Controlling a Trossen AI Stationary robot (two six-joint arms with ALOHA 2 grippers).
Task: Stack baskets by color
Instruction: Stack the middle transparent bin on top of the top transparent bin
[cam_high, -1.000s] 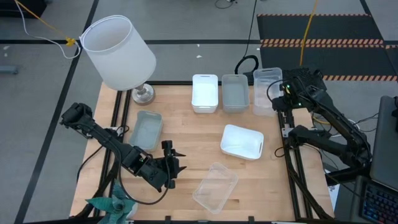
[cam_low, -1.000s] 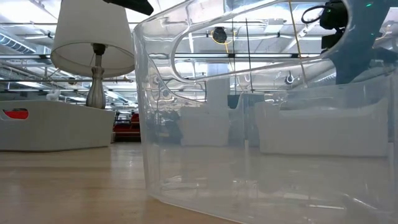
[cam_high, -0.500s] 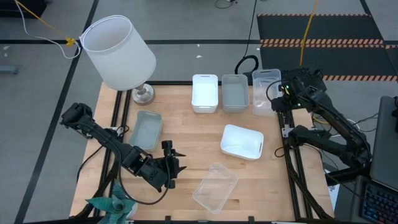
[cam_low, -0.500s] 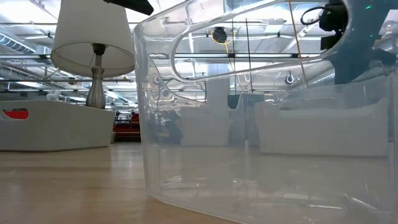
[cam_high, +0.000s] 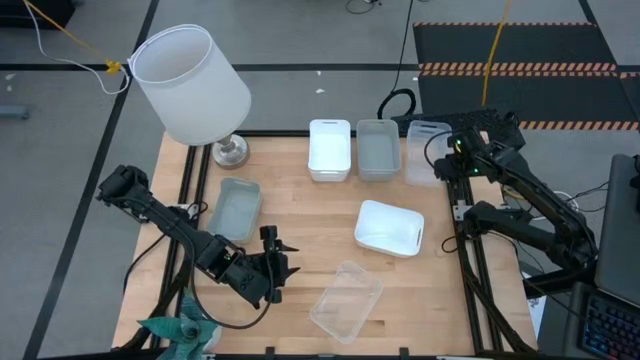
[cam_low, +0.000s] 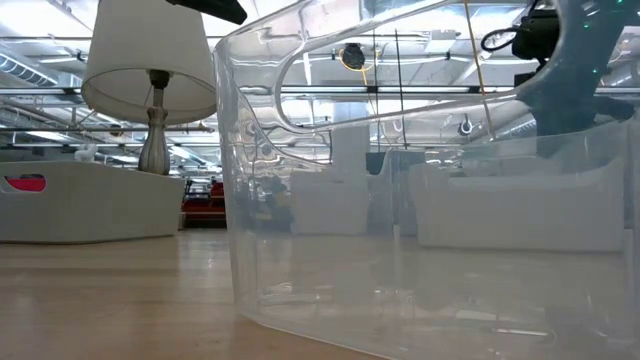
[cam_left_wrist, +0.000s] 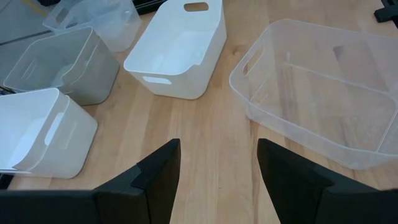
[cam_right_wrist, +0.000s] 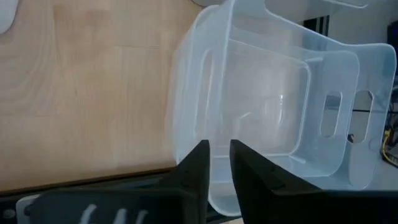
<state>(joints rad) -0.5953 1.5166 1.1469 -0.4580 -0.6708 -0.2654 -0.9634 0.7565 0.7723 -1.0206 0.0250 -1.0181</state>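
High view, for your record: white basket (cam_high: 329, 149), grey basket (cam_high: 378, 149) and nested clear baskets (cam_high: 427, 152) line the tabletop's far edge; lamp (cam_high: 195, 88) at the far left corner. Right gripper (cam_high: 447, 168) sits by the clear stack's rim, fingers slightly parted, grip unclear. Left gripper (cam_high: 271, 262) waits open near the front edge. Low view is blocked by a clear basket (cam_low: 420, 190).

Left claw (cam_left_wrist: 214, 180) agape, right claw (cam_right_wrist: 219, 163) narrow.
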